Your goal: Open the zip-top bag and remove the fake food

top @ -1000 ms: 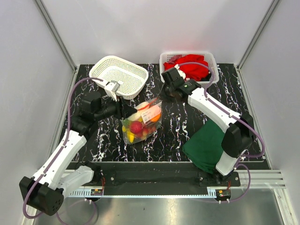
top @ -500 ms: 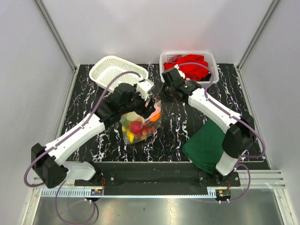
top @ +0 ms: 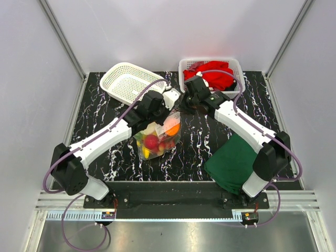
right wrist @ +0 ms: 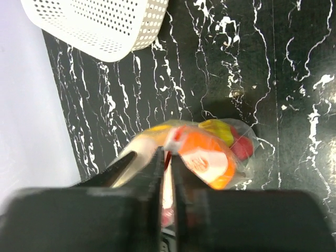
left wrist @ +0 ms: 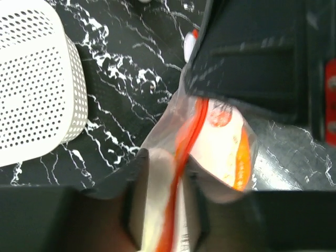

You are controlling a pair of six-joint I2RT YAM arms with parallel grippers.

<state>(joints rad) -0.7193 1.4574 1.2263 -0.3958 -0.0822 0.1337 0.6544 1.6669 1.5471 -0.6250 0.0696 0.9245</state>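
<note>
Clear crinkly zip-top bag (top: 157, 138) sits near the middle of the black, white-veined marble-pattern surface (top: 197, 144), its zip edge lifted toward the far side where both arms meet. The bag's lower part rests on the surface. Inside it is fake food (top: 153, 142): a red apple-like piece, yellow pieces and an orange piece against the plastic. Right end effector (right wrist: 167, 155) has its fingers drawn almost together, with a thin edge of the bag caught between them; it is clamped on the bag's top edge. Left end effector (left wrist: 168, 169) has one finger on either side of the orange-red zip strip (left wrist: 182, 152), with plastic filling the narrow gap. Whether those fingers press the bag cannot be told from its wrist view. The two end effectors sit just beside each other at that edge. A white perforated plastic basket (top: 131, 84) lies tilted at the far left of the surface. A second white basket (top: 238, 68) at far right holds a crumpled red cloth (top: 215, 76). A dark green folded cloth (top: 231, 164) lies at near right, beside the right arm's base.
</note>
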